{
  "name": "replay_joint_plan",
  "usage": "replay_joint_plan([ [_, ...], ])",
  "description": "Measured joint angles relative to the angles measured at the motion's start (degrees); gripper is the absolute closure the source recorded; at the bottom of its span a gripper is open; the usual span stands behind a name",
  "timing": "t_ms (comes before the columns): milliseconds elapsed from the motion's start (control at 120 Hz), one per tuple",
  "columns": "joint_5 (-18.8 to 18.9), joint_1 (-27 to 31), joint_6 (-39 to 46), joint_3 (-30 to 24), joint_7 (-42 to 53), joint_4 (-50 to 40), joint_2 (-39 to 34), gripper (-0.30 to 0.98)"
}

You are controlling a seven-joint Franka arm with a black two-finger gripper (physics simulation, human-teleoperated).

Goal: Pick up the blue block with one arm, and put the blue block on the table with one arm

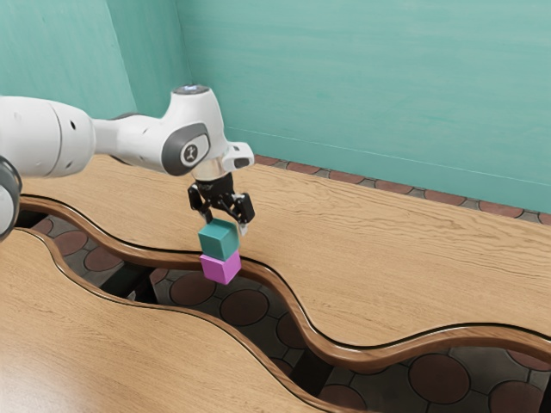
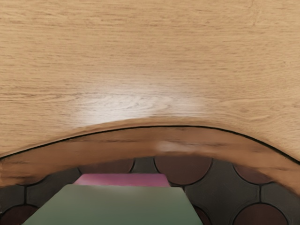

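Atop the pink block (image 1: 221, 268), the teal block (image 1: 219, 241) is sitting between the gripper (image 1: 225, 222) fingers, which are closed on it.

Table (image 1: 396, 267): pale wood, two wavy-edged sections | tiled floor (image 1: 245, 305) below gap | pink block (image 1: 219, 268): support unclear

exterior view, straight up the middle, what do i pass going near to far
Near tabletop → tiled floor in the gap → far tabletop → strip of tiled floor behind it → teal wall.
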Motion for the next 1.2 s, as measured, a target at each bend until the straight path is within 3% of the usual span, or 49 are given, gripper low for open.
replay_joint_plan([
  [242,0.0,0.3,0.0,0.4,0.1,0.0,2.4,0.01],
  [425,0.1,0.3,0.1,1.2,0.4,0.0,2.8,0.21],
  [733,0.5,-1.6,0.0,0.8,0.6,1.0,0.3,0.31],
  [925,0.7,-9.9,-0.4,0.7,0.4,3.3,2.9,0.31],
  [1058,0.8,-11.2,-0.4,1.0,0.1,3.6,9.1,0.32],
  [1200,0.4,-11.9,-0.3,1.1,0.2,3.9,9.9,0.20],
])
